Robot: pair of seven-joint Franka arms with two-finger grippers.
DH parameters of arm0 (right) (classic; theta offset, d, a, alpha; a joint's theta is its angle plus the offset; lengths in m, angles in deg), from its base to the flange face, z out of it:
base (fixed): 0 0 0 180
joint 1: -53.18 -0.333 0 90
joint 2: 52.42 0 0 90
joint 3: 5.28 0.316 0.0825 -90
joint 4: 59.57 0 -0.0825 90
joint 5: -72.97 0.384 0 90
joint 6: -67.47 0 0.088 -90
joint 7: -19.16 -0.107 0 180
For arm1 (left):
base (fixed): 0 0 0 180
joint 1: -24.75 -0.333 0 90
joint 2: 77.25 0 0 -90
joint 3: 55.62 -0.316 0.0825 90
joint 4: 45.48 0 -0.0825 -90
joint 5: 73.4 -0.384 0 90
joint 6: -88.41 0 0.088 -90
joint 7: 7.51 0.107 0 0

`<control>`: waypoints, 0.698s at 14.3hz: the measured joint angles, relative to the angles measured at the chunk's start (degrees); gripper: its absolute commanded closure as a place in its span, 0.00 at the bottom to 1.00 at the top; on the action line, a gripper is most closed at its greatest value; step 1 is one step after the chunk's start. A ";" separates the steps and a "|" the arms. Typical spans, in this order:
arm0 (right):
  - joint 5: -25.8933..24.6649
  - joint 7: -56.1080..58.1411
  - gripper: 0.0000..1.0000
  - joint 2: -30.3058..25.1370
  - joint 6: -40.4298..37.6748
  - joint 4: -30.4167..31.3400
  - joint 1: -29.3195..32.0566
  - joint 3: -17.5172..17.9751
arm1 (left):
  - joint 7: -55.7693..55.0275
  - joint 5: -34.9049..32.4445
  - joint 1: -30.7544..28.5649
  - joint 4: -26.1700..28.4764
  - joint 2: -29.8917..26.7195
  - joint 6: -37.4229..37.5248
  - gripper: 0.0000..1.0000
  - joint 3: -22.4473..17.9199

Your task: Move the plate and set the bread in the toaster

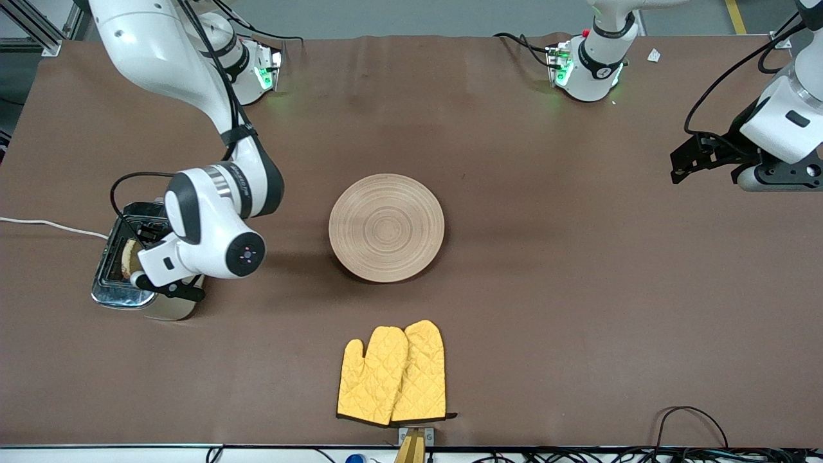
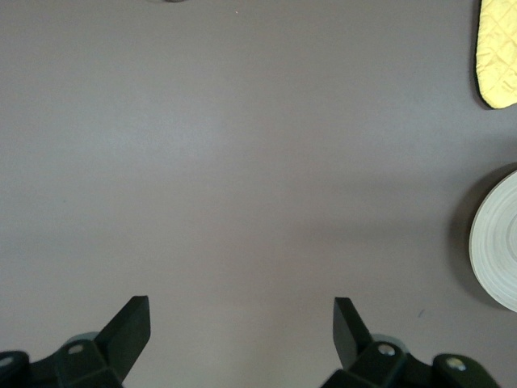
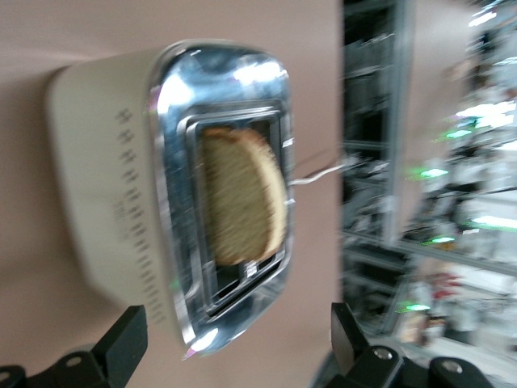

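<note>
The cream toaster (image 3: 105, 186) with a chrome top (image 1: 119, 292) stands at the right arm's end of the table. The brown bread (image 3: 242, 198) sits in a slot, leaning a little, its crust showing above the chrome; the front view shows only a sliver of the bread (image 1: 130, 257) beside the wrist. My right gripper (image 3: 238, 323) hangs open just above the toaster, nothing between its fingers. The round wooden plate (image 1: 386, 227) lies at the table's middle, bare. Over bare table at the left arm's end, my left gripper (image 2: 242, 311) waits, open and empty.
A pair of yellow oven mitts (image 1: 393, 374) lies nearer the front camera than the plate. The toaster's white cord (image 1: 51, 225) runs off the table's edge at the right arm's end. The left wrist view shows the plate's rim (image 2: 501, 242) and a mitt's tip (image 2: 498, 52).
</note>
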 measured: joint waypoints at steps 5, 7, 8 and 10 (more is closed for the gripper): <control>13.74 0.03 0.00 -6.89 0.82 -0.83 3.11 -0.06 | 0.00 0.00 -0.12 -0.03 0.00 0.00 0.00 -0.07; 17.72 0.23 0.00 -9.99 0.89 -1.00 3.15 0.04 | 0.07 0.00 -0.27 -0.04 -0.02 0.00 0.00 -0.22; 18.94 0.96 0.00 -11.63 0.92 -1.03 3.14 0.14 | 0.08 0.00 -0.31 -0.04 -0.04 0.02 0.00 -0.32; 20.24 2.86 0.00 -14.58 0.97 -1.05 3.14 0.33 | 0.10 0.00 -0.37 -0.04 -0.08 0.16 0.00 -0.40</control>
